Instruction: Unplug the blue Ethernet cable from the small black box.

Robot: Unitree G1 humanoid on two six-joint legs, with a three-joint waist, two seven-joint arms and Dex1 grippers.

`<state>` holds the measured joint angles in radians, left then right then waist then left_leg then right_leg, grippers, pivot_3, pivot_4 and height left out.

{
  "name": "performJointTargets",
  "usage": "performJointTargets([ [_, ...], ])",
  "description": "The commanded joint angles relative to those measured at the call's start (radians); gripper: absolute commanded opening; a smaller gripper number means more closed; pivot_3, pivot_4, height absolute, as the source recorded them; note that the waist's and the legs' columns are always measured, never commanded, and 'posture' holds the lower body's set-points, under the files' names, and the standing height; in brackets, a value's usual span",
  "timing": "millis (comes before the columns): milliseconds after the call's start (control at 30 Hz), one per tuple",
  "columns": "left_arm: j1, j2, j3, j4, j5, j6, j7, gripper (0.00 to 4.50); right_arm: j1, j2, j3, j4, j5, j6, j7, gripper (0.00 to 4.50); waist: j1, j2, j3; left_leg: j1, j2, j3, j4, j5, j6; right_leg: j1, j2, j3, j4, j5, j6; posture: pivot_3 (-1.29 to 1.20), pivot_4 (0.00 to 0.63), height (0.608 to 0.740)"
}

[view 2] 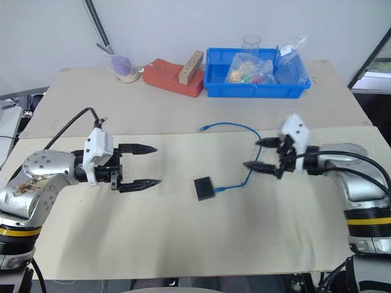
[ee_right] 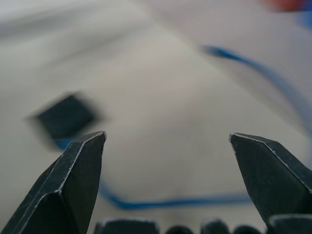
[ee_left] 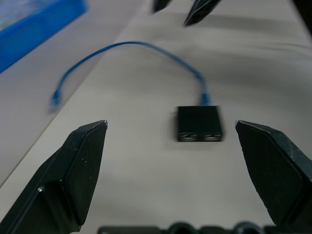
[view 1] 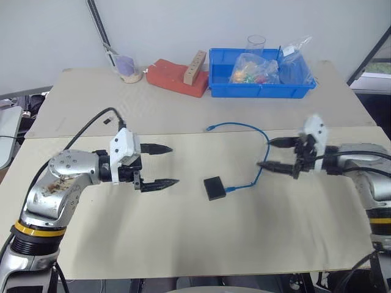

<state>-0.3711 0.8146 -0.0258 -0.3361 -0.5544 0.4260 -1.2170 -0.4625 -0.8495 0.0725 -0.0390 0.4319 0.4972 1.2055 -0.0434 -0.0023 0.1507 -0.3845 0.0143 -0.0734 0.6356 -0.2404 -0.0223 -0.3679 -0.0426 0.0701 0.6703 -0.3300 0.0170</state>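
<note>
The small black box [view 1: 214, 188] lies flat on the beige table near its middle. The blue Ethernet cable [view 1: 264, 146] is plugged into the box's right side, loops up and ends in a loose plug [view 1: 209, 128] farther back. My left gripper [view 1: 171, 165] hovers open to the left of the box, pointing at it, nothing between its fingers. My right gripper [view 1: 265, 154] hovers open just right of the cable's loop, pointing left, and holds nothing. In the left wrist view the box [ee_left: 199, 123] shows two ports facing me, with the cable [ee_left: 131, 46] behind it.
Along the table's back edge stand a blue bin [view 1: 261, 78] with bagged items, a red block [view 1: 177, 77] with a wooden piece on it, and a small cup [view 1: 127, 67]. A seam crosses the table under the back part of the cable.
</note>
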Motion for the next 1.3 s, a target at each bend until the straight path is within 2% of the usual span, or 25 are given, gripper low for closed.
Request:
performJointTargets([
  [33,-0.045,0.028,-0.028,-0.049,-0.023,-0.006,-0.084,4.47,-0.033,0.028,0.076,-0.032,-0.027,-0.030,0.062,4.50,0.001,0.000,0.000,0.000,0.000,0.000,0.000,0.000,0.000,0.000,0.000,0.000,0.000,0.000,0.000,0.00,0.150,0.740],
  [233,-0.063,0.049,-0.035,-0.082,-0.017,-0.016,-0.141,4.47,-0.036,0.064,0.159,0.069,-0.127,-0.183,0.123,4.50,0.006,0.000,0.000,-0.002,0.000,-0.001,0.004,0.000,0.000,0.000,0.000,-0.001,0.000,0.000,0.000,0.00,0.150,0.740],
  [433,-0.044,0.041,-0.023,-0.150,-0.045,0.015,-0.113,4.47,-0.067,0.115,0.211,0.251,-0.230,-0.330,0.156,4.50,0.002,0.000,0.000,-0.002,0.000,-0.001,0.005,0.000,0.000,0.000,0.000,-0.001,0.001,0.000,0.000,0.00,0.150,0.740],
  [600,-0.016,0.049,-0.013,-0.175,-0.052,0.017,-0.095,4.47,-0.110,0.164,0.219,0.359,-0.254,-0.376,0.184,4.50,-0.004,0.000,0.000,0.000,0.001,-0.001,0.005,0.000,0.000,0.000,0.001,-0.001,0.002,0.000,0.000,0.00,0.150,0.740],
  [700,-0.011,0.054,-0.009,-0.180,-0.059,0.022,-0.095,4.50,-0.117,0.173,0.221,0.376,-0.255,-0.385,0.212,3.69,-0.002,0.000,0.000,0.000,0.001,-0.001,0.005,0.000,0.001,0.000,0.001,-0.001,0.003,0.000,0.000,0.00,0.150,0.740],
  [1033,0.009,0.071,-0.010,-0.150,-0.053,0.027,-0.101,4.50,-0.099,0.181,0.193,0.329,-0.243,-0.384,0.211,0.17,0.001,0.000,0.000,0.000,0.000,-0.001,0.005,0.000,0.001,0.000,0.001,-0.001,0.002,0.000,0.000,0.00,0.150,0.740],
  [1067,0.005,0.063,-0.001,-0.138,-0.070,0.057,-0.079,4.50,-0.098,0.175,0.176,0.296,-0.230,-0.372,0.201,0.04,0.001,0.000,0.000,0.000,0.000,-0.001,0.005,0.000,0.001,0.000,0.001,-0.001,0.002,0.000,0.000,0.00,0.150,0.740],
  [1200,-0.012,0.041,0.034,-0.087,-0.127,0.156,-0.004,4.50,-0.102,0.163,0.117,0.182,-0.206,-0.355,0.156,0.04,0.001,0.000,0.000,-0.001,0.000,-0.002,0.006,0.000,0.001,0.000,0.001,-0.001,0.003,0.000,0.000,0.00,0.150,0.740],
  [1300,-0.055,-0.010,0.119,0.026,-0.274,0.362,0.133,4.50,-0.107,0.151,0.067,0.088,-0.290,-0.555,0.043,0.04,0.002,0.000,0.001,-0.001,0.000,-0.002,0.006,0.000,0.001,0.000,0.001,-0.001,0.004,0.000,0.000,0.00,0.150,0.740],
])
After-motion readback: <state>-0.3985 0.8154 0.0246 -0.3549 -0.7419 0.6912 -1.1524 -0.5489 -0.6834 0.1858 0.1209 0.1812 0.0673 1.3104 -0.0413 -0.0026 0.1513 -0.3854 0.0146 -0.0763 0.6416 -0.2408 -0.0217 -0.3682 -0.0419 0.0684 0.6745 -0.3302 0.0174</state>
